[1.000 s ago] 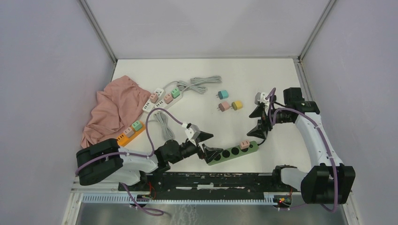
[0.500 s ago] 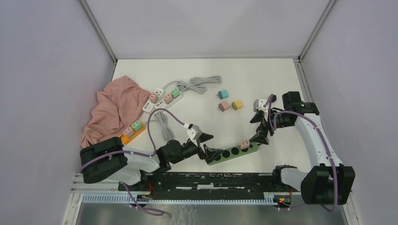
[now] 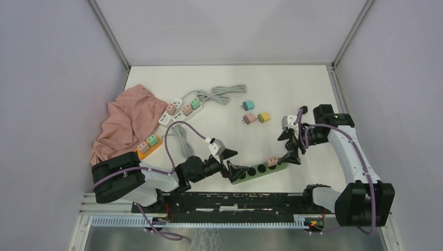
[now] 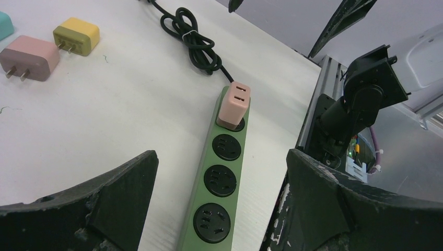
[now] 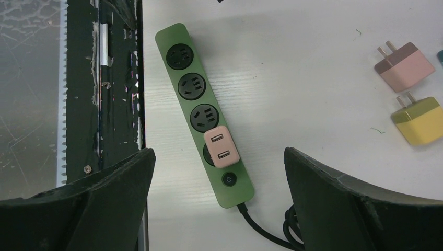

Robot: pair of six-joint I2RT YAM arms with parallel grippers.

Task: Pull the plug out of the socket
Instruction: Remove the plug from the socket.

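1. Top external view is showing the green power strip (image 3: 259, 170) lying slantwise on the white table (image 3: 292, 89) between the two arms. The pink plug (image 3: 271, 161) is sitting in the strip's right-hand socket, the one nearest the cord.
2. The left gripper (image 3: 229, 162) is sitting at the strip's opposite, empty end with its jaws spread wide, gripping nothing.
3. Left wrist view: the strip (image 4: 219, 198) is running up through the gap between the black fingers (image 4: 120, 193). The plug (image 4: 234, 104) is standing upright in the far socket, beyond the fingertips and well apart from both. Three empty sockets are lying between it and the camera.
4. The right gripper (image 3: 290, 148) is hanging over the strip's cord end, just beside the plug, jaws fully spread and carrying nothing.
5. Right wrist view: the plug (image 5: 221, 147) is lying about midway between the two fingers (image 5: 104, 193), neither touching it. It is seated next to the strip's power button (image 5: 228, 179), USB ports facing the camera.
6. Loose pink adapter (image 5: 405, 65) and yellow adapter (image 5: 420, 120) are lying apart from the strip, prongs out. The black cord (image 4: 194, 44) is lying bundled past the strip's end.
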